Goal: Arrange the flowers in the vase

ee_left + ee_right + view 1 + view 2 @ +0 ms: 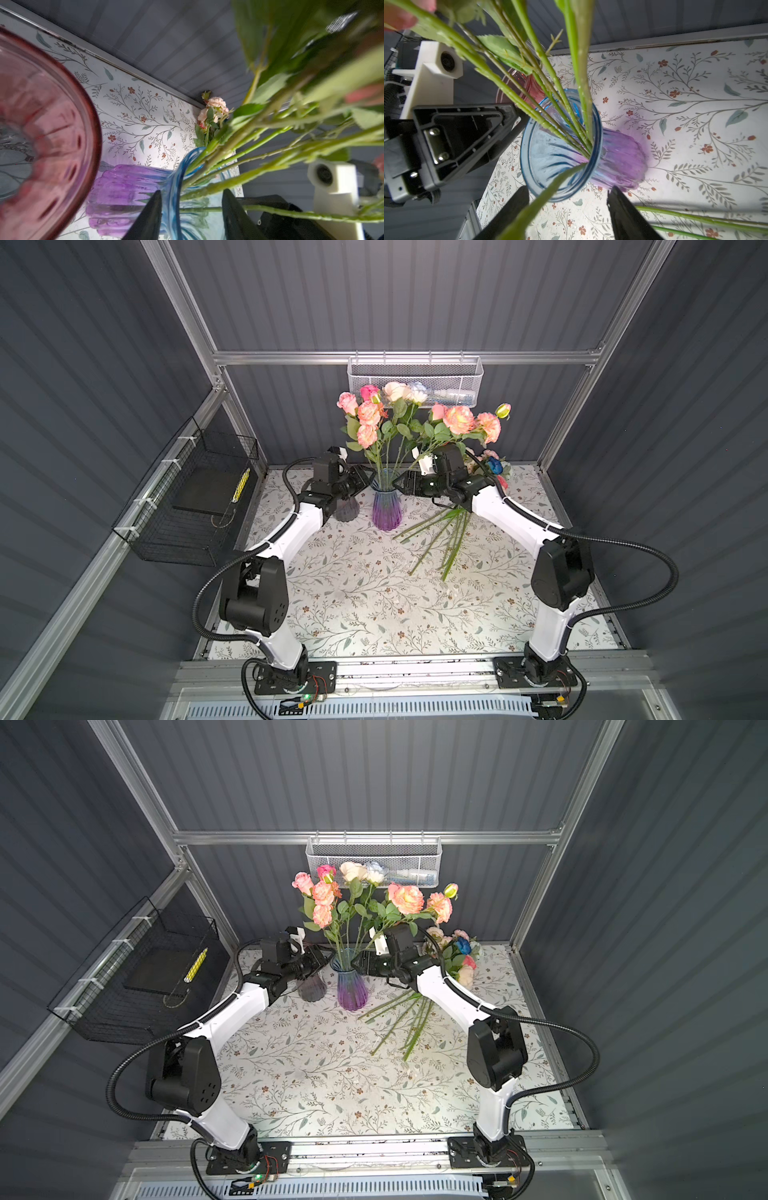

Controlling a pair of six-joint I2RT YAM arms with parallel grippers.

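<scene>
The vase [386, 508] [351, 988] is ribbed glass, blue at the rim and purple below, and stands at the back middle of the table. Several pink, peach and cream flowers [371, 414] [405, 899] stand in it. More flowers [446, 531] [462, 952] lie on the table to its right, partly under the right arm. My left gripper [365, 480] [191, 200] is open at the vase's left, with the rim and stems between its fingers. My right gripper [400, 485] [568, 196] is open at the vase's right. A loose stem [550, 191] runs between its fingers into the vase [560, 145].
An empty pink glass vase [347, 510] [52, 124] stands just left of the blue one, under my left gripper. A white wire basket [415, 377] hangs on the back wall behind the blooms. A black wire basket [187, 506] hangs on the left wall.
</scene>
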